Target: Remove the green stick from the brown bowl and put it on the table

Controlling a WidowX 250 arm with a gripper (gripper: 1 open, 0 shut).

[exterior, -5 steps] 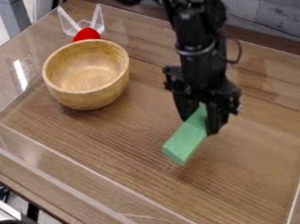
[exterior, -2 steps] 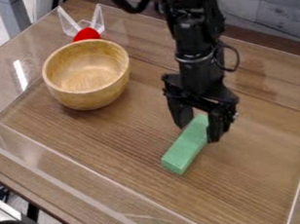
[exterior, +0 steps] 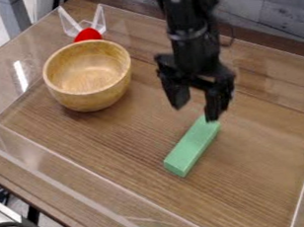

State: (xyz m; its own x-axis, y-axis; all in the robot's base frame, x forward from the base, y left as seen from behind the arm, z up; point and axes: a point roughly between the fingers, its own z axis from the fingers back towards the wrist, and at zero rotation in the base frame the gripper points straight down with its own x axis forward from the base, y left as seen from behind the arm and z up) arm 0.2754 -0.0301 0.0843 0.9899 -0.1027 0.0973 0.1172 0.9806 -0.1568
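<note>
The green stick (exterior: 193, 147) lies flat on the table (exterior: 104, 149), at the right of the middle, pointing diagonally toward the front left. My gripper (exterior: 198, 104) hangs just above the stick's far end, pointing down, with its two black fingers spread wide and nothing between them. The brown bowl (exterior: 89, 76) stands at the left, a good way from the stick, and its tan inside holds nothing.
A small red and white object (exterior: 85, 30) sits behind the bowl near the far edge. Clear plastic walls (exterior: 67, 182) run around the table's edges, with the front wall well clear of the stick's near end.
The gripper opened and let go of the green stick, which now lies flat on the table. The gripper then rose clear of it.
</note>
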